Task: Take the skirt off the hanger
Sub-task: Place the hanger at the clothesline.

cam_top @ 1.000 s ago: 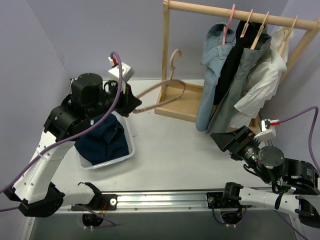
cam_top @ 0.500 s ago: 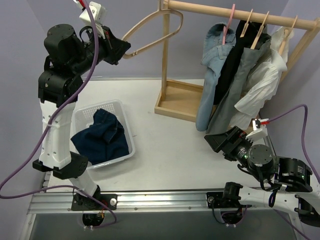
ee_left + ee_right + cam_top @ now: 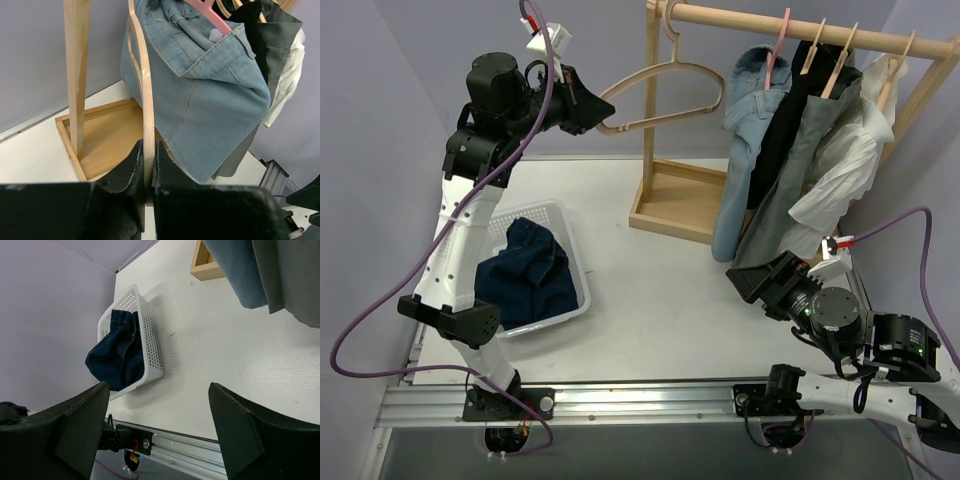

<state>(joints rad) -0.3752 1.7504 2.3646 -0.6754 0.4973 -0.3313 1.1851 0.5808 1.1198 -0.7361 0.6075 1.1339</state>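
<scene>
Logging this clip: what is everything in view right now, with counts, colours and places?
Table: one, white, under everything.
Rack: one, pale wood, back right of the table.
Denim garment: one, light blue, leftmost on the rail.
Pink hanger: one, carrying the denim.
Black garment: one, beside the denim.
Grey garment: one, hanging between black garment and blouse.
Blouse: one, white, rightmost.
Loaded wooden hangers: three, pale, on the rail.
Empty wooden hanger: one, pale, hook by the rail's left end.
Basket: one, white, front left.
Skirt: one, navy, in the basket.
Left gripper: shut on the empty wooden hanger.
Right gripper: open, near the grey garment's hem.
</scene>
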